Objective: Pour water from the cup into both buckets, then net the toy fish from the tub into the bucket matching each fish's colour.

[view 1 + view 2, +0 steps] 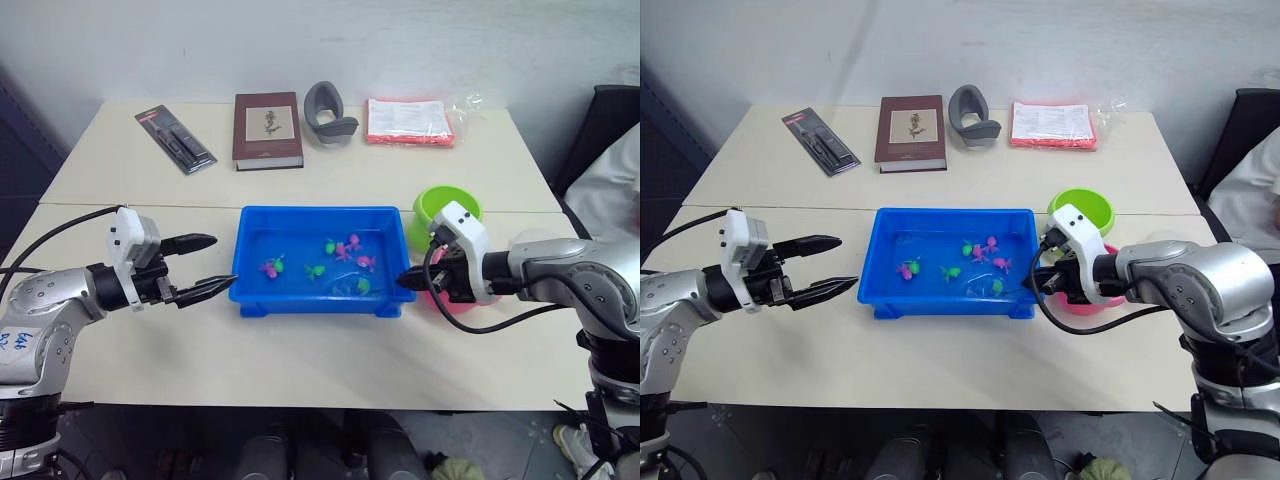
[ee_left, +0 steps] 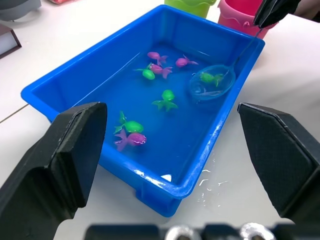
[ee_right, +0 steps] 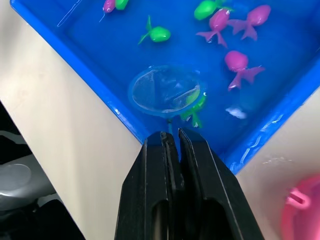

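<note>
The blue tub (image 1: 250, 290) holds water and several toy fish, magenta (image 1: 352, 247) and green (image 1: 315, 270). My right gripper (image 1: 408, 280) is at the tub's right end, shut on the thin handle of the net. The net's blue hoop (image 3: 160, 90) is lowered into the water, with a green fish (image 3: 194, 107) at its near rim. The lime green bucket (image 1: 447, 205) stands just right of the tub. The pink bucket (image 1: 455, 303) is in front of it, mostly hidden by my right gripper. My left gripper (image 1: 222, 261) hangs open at the tub's left end, holding nothing. The cup is partly hidden behind my right arm.
Along the table's far side lie a black packaged tool (image 1: 175, 138), a brown book (image 1: 267, 128), a grey curved object (image 1: 330, 112) and a red-edged packet (image 1: 408, 120). A person's white sleeve (image 1: 615, 180) shows at the right edge beside a black chair (image 1: 612, 110).
</note>
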You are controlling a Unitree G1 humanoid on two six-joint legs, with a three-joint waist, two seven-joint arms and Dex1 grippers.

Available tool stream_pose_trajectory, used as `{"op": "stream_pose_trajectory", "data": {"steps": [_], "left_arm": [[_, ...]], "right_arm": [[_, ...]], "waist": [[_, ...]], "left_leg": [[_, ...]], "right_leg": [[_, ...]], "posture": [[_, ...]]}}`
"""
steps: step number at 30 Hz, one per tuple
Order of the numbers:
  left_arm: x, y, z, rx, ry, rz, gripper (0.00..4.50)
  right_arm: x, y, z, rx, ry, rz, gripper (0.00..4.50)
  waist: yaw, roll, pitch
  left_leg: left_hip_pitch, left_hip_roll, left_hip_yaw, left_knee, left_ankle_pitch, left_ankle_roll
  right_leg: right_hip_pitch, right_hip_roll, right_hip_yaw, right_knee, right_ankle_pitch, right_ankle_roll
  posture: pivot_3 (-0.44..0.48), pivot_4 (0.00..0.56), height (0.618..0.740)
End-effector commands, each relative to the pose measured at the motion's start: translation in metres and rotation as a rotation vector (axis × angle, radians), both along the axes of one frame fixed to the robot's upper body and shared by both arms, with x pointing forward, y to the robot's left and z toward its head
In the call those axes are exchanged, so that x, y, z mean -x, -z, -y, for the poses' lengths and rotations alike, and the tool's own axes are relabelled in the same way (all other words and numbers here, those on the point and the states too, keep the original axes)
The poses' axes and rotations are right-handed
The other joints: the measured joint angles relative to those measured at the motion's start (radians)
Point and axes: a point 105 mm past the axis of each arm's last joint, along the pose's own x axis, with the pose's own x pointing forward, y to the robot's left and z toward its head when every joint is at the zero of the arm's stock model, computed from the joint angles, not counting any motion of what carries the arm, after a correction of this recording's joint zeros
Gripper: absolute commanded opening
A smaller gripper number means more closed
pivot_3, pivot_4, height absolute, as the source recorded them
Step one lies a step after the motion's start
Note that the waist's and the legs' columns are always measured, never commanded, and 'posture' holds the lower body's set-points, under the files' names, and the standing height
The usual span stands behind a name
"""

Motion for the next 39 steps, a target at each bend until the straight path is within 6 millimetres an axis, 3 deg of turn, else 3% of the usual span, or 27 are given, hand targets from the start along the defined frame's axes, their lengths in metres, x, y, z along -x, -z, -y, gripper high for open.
{"op": "stream_pose_trajectory", "data": {"steps": [1,17,39], "left_arm": [[0.002,-0.01,0.006,-0.014,0.029,0.058,4.49],[0.002,-0.008,0.012,-0.011,0.047,0.067,4.49],[0.003,-0.009,0.014,-0.007,0.048,0.069,4.49]], "right_arm": [[-0.002,-0.01,0.001,-0.008,0.009,0.03,0.0],[-0.032,-0.018,-0.001,0.065,0.158,0.115,0.0],[-0.046,-0.026,-0.005,0.125,0.232,0.248,0.0]], "waist": [[0.0,0.0,0.0],[-0.001,0.0,0.0],[-0.003,0.0,0.0]], "left_leg": [[0.0,0.0,0.0,0.0,0.0,0.0],[0.0,0.0,0.0,0.0,0.0,0.0],[0.0,0.0,0.0,0.0,0.0,0.0]], "right_leg": [[0.0,0.0,0.0,0.0,0.0,0.0],[0.0,0.0,0.0,0.0,0.0,0.0],[0.0,0.0,0.0,0.0,0.0,0.0]], "posture": [[0.0,0.15,0.74],[0.0,0.15,0.74],[0.0,0.15,0.74]]}}
